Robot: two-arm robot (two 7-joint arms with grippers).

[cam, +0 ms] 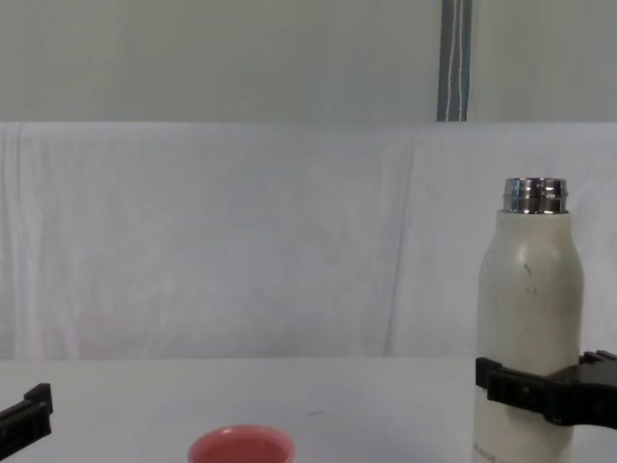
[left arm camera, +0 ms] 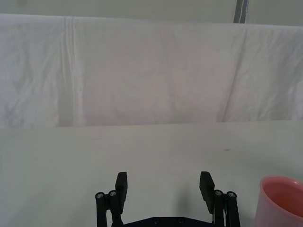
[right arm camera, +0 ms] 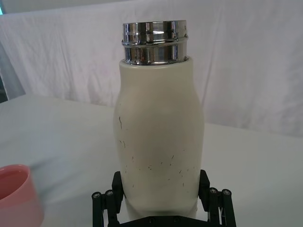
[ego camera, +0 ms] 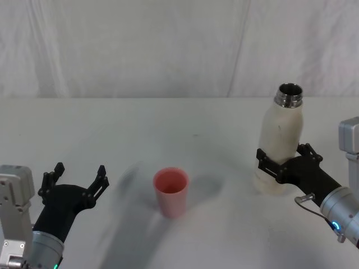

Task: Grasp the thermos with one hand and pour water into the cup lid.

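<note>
Head view: thermos upright on white table, right side, neck open. Right gripper clamped round its lower body, fingers either side. Pink cup lid upright mid-table, well left of thermos. Left gripper near left edge, fingers spread, holding nothing.

Left wrist view: fingers apart, bare table btwn; cup lid beside.

Right wrist view: fingers touching thermos sides; scuffs on body.

Chest view: gripper at thermos lower body; cup lid rim low centre.

Bright, even light (soft shadows), sharp, no glare.
</note>
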